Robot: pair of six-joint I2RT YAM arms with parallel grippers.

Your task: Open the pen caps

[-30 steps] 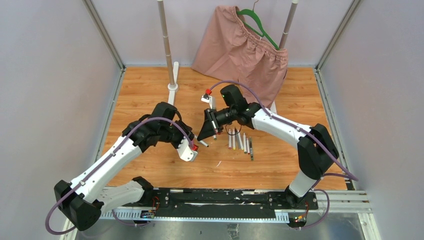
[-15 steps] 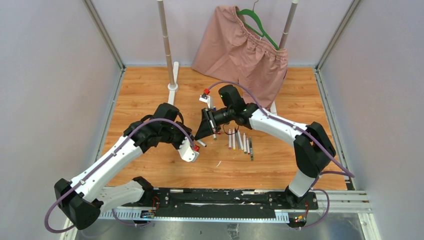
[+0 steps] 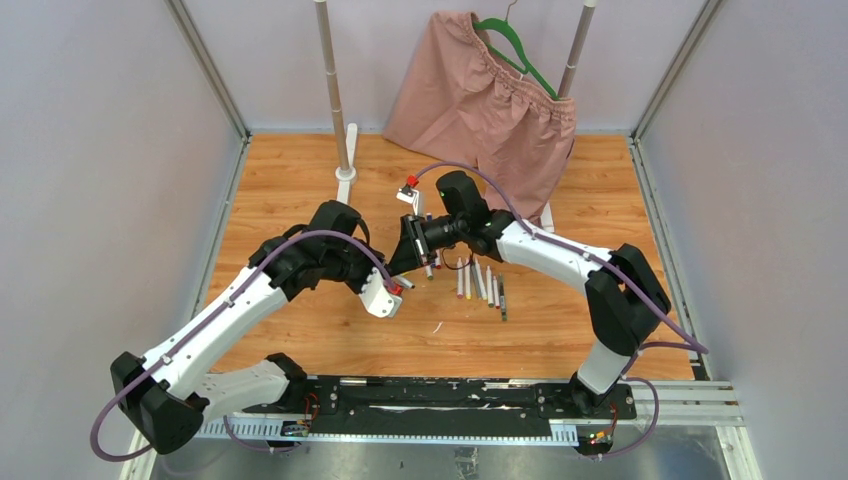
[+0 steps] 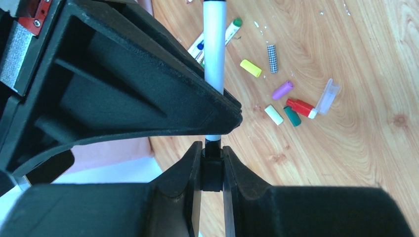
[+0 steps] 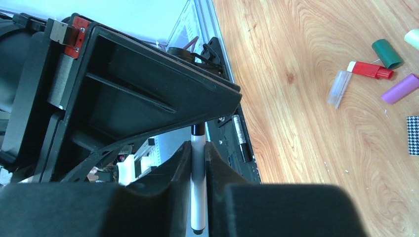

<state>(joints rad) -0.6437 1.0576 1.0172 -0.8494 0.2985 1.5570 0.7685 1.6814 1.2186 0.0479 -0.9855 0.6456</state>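
Black, the cap (image 4: 212, 174) is pinched in the left gripper (image 4: 212, 160), apparently not yet off the white pen (image 4: 215, 54). The right gripper (image 5: 198, 150) clamps the barrel, and both are held above mid-table. Loose caps (image 4: 282, 90) on the wooden table (image 4: 356, 163) suggest several pens are done. Right of the grippers, a row of pens (image 3: 480, 282) seems partly capped, so work remains.

Loose pen caps (image 4: 282, 90) lie under the arms and a row of pens (image 3: 481, 282) clutters the right; wooden floor (image 3: 285, 195) lies open leftward.
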